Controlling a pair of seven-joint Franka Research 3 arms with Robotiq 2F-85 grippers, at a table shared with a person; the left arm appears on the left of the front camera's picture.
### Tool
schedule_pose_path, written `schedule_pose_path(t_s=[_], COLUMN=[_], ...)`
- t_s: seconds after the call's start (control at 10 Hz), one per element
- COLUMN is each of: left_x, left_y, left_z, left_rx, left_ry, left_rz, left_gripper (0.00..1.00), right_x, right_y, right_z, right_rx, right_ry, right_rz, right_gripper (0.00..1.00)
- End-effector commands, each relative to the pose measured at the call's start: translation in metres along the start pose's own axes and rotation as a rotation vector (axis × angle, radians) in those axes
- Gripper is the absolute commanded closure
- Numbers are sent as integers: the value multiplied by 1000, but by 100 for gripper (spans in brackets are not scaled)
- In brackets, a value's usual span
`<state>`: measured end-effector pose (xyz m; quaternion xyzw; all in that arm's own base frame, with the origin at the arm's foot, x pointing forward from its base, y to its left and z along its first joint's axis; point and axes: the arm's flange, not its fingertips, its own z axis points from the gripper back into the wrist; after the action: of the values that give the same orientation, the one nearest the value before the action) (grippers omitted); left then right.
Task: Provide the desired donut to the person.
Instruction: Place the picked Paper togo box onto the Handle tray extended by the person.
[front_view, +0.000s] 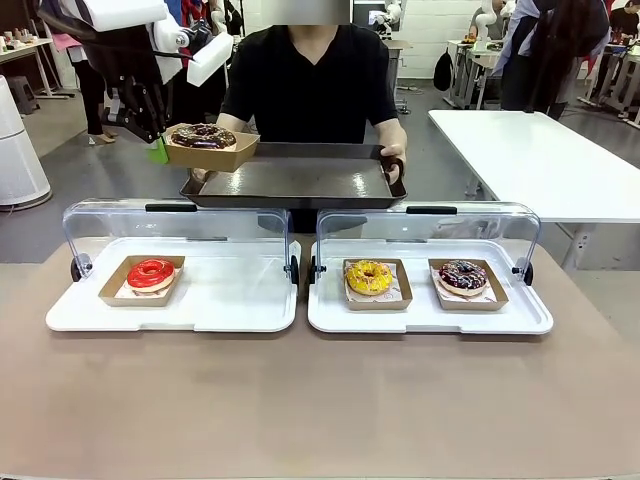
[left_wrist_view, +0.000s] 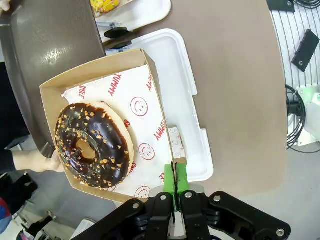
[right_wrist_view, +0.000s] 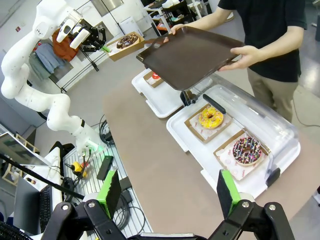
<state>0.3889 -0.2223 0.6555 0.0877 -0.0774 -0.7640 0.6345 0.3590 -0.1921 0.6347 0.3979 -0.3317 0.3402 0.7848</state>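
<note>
1. The left gripper (left_wrist_view: 175, 174) is clamped on one wall of a cardboard box (left_wrist_view: 150, 95), its green pads pressed together on the thin card.
2. A chocolate donut (left_wrist_view: 92, 145) with light nut crumbs is carried in that box, on paper printed in red.
3. The box is held in the air at the left end of a dark serving tray (front_view: 300, 182); whether the two touch cannot be told.
4. The serving tray is held level by the person (front_view: 310, 80) at the far side of the desk (front_view: 320, 400), gripped at both ends.
5. The right gripper (right_wrist_view: 168, 192) is seen with its fingers wide apart and nothing between them.
6. Two white display trays with raised clear lids are set side by side on the desk.
7. A red donut (front_view: 150, 273) is kept in the left display tray (front_view: 230, 300).
8. A yellow donut (front_view: 368, 277) and a sprinkled donut (front_view: 462, 275) are kept in the right display tray (front_view: 420, 315), each in its own cardboard box.
</note>
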Motion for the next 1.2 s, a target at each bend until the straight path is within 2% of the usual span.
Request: schedule_pose_path(t_s=[0.0, 0.2, 0.3, 0.4, 0.6, 0.8, 1.1], left_x=[0, 0, 9, 29, 62, 72, 56], left_y=[-1, 0, 21, 39, 74, 112, 126], left_z=[4, 0, 3, 11, 12, -14, -60], left_rx=[-3, 0, -5, -19, -10, -70, -159], left_ry=[5, 0, -12, -64, -24, 5, 59], left_rz=[13, 0, 7, -23, 21, 96, 162], left_gripper=[100, 99, 99, 99, 99, 99, 99], right_x=[0, 0, 0, 0, 0, 0, 0], right_y=[1, 1, 1, 1, 1, 1, 1], right_z=[0, 0, 0, 0, 0, 0, 0], right_rx=[12, 12, 12, 12, 12, 12, 12], right_ry=[-22, -22, -22, -22, -22, -22, -22], right_rz=[6, 6, 6, 6, 6, 6, 6], right_gripper=[0, 0, 0, 0, 0, 0, 0])
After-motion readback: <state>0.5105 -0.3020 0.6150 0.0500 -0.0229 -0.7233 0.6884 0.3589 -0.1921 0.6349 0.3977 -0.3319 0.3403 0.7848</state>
